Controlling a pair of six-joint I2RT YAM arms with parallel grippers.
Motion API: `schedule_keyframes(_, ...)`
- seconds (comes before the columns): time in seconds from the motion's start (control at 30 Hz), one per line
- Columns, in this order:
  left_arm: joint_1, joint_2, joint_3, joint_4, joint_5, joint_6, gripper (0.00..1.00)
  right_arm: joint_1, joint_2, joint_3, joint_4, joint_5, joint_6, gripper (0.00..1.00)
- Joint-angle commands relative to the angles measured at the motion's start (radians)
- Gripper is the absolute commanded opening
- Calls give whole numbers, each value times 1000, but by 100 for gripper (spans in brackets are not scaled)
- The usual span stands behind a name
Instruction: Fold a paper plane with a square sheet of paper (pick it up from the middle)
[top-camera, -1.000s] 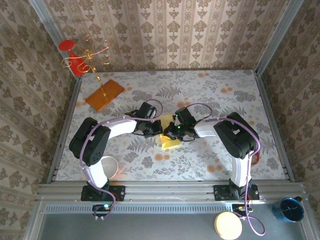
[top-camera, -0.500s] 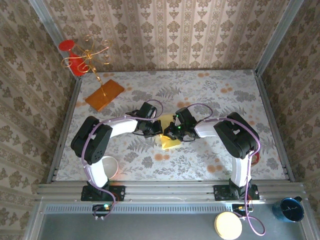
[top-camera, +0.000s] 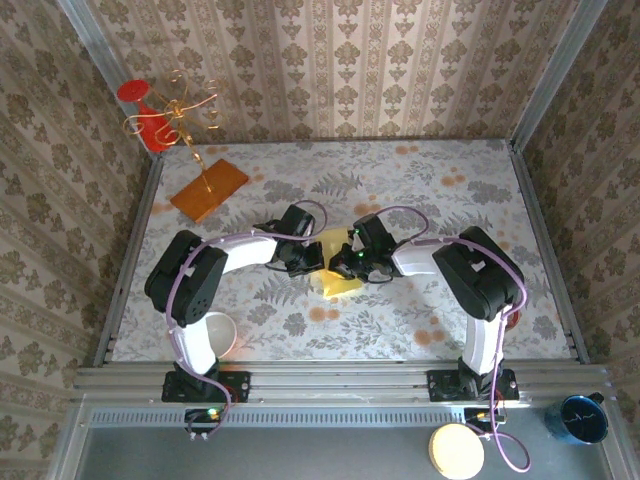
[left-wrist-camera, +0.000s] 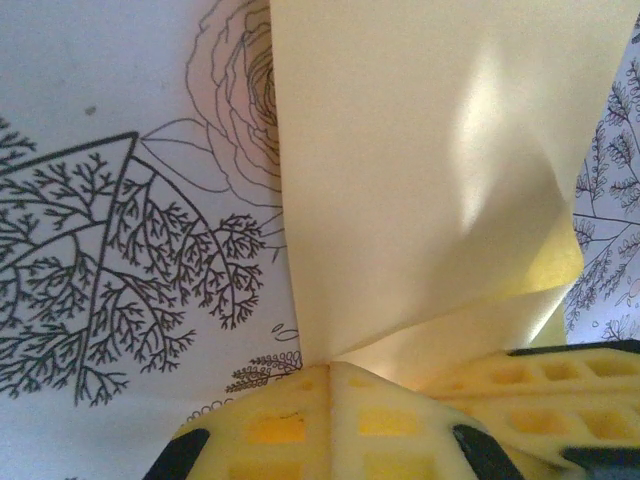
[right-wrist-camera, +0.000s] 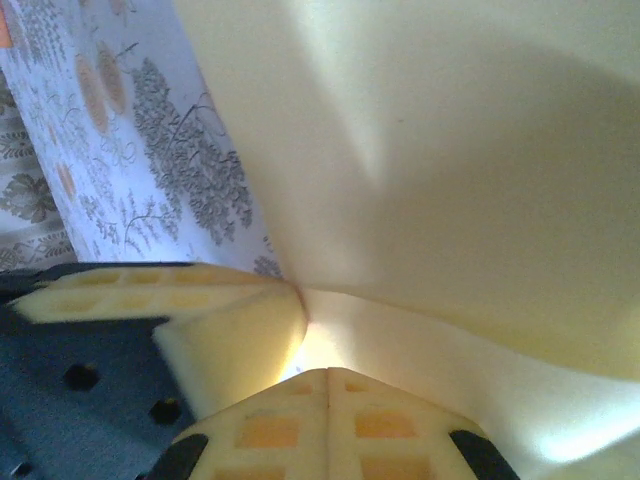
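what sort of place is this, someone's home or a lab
Probably a staged robot test cell, not a home: wallpapered panels box in a floral-print table, framed by an aluminium rail with arm bases bolted on.

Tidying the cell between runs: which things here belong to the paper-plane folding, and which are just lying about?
In the job: square sheet of paper; left gripper and right gripper, both shut on it.
Lying about: orange board, gold wire stand, white bowl, blue mug, cream round lid.
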Motion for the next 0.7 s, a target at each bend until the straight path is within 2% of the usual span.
schedule_keyframes(0.0,4,23,10,-60,-33,28,0,-7,-59,-7,-82,36,-57,2)
schedule_keyframes(0.47,6,23,25,-64,-20,39,0,-32,11,-31,-137,101,-69,2)
schedule_keyframes(0.67,0,-29,33,-55,-11,56,0,-37,36,-62,-151,123,-51,2)
